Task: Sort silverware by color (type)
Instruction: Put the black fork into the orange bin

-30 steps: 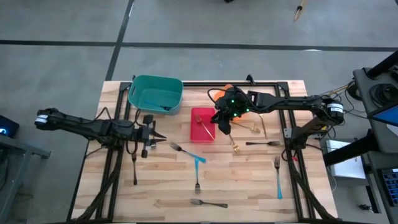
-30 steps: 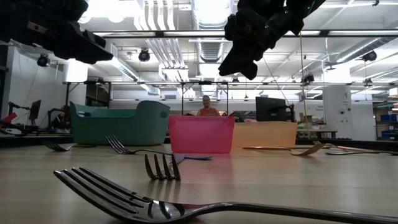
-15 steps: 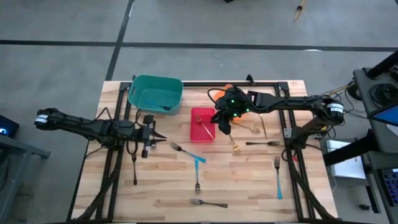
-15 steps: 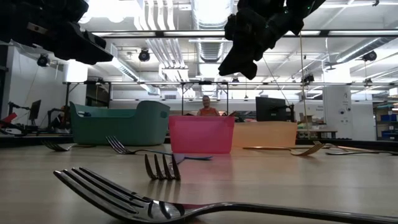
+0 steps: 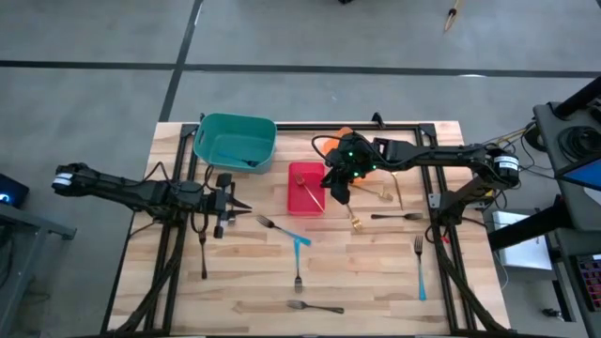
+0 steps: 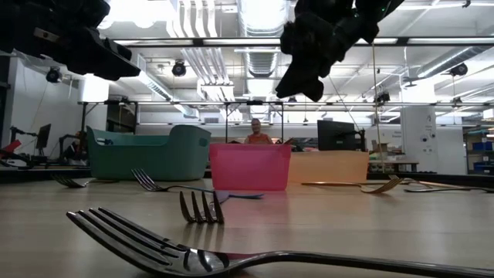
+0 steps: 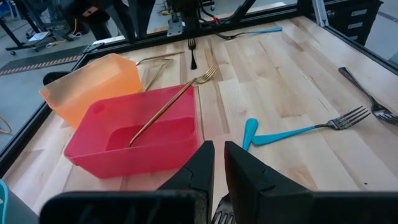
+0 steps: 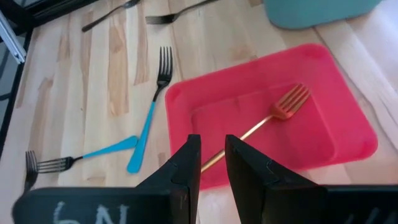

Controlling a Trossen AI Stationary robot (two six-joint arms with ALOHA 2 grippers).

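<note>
Barely shifted since a second ago — my right gripper [image 5: 338, 191], jaws slightly parted and empty, hovers beside the red plastic bin [image 5: 306, 188] holding one gold metal fork [image 8: 261, 126] — sorted; left gripper [image 5: 228, 203] waits clenched.

Forks [image 5: 299, 273] lie scattered flat on the table; one gold fork [image 5: 311, 197] leans in the red bin [image 5: 293, 172].

Gold fork [image 7: 163, 111] leaning in red bin [image 7: 166, 148]; orange bin [image 7: 93, 81] behind; blue-handled fork [image 7: 305, 129] on table [image 7: 292, 68].
</note>
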